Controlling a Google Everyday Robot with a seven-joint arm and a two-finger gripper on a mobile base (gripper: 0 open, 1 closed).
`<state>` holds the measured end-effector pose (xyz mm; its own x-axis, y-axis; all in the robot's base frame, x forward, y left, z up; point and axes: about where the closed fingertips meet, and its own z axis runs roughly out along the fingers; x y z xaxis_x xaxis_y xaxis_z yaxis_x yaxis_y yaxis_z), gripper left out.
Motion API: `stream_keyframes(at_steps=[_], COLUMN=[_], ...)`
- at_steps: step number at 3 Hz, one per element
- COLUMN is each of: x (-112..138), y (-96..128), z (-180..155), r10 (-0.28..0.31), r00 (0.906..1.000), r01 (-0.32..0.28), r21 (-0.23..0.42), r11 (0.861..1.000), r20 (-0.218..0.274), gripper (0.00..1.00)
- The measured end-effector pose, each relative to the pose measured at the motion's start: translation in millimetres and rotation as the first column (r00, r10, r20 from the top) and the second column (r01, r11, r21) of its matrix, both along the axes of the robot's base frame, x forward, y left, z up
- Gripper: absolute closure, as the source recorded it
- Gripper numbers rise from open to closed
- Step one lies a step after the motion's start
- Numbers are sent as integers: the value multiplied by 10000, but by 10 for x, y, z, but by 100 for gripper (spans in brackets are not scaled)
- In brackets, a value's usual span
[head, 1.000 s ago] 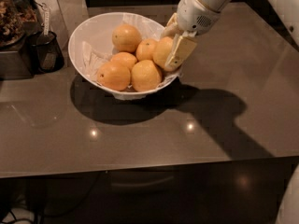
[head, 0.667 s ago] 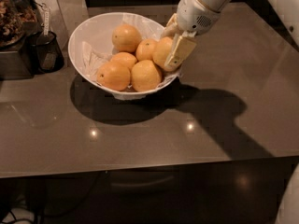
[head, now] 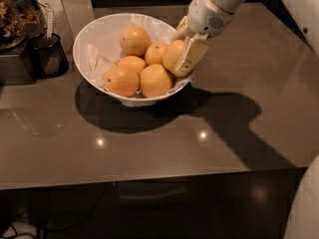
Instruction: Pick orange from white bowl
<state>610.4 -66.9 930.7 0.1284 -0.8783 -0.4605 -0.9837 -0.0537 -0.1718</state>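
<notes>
Upper left, I see a small black mesh cup (head: 50,56) beside a dark box of brownish bits (head: 11,39), on a glossy grey-brown countertop (head: 149,148); the gripper (head: 182,54) is at upper centre.

Kitchen (home or office, unclear): glossy dark countertop (head: 149,148), white bowl (head: 87,39) holding 6 fruits (head: 134,40), black mesh cup (head: 50,56). Gripper (head: 182,54) at bowl's right rim, clasping orange (head: 171,56).

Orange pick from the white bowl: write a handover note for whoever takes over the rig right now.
The gripper is at the right rim of the white bowl, and appears shut on the orange.
The orange sits inside the bowl, against its right side, next to five other oranges.
Done: reach and grasp.
Left: lift the orange clear of the bowl.
</notes>
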Motion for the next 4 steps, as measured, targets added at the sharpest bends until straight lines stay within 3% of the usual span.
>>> stream_keyframes(at_steps=[1,2,3,4], x=[21,-48,-257,-588], y=[25,80,102,48], z=[-25,83,447,861], r10=[136,403,708,974], r00=[9998,9990,9911,9692], r01=[-136,-408,-829,-1481], r21=[12,275,1072,2189], r11=[9999,9988,9908,9644], r20=[-109,185,1124,2264], gripper=[95,100,100,100])
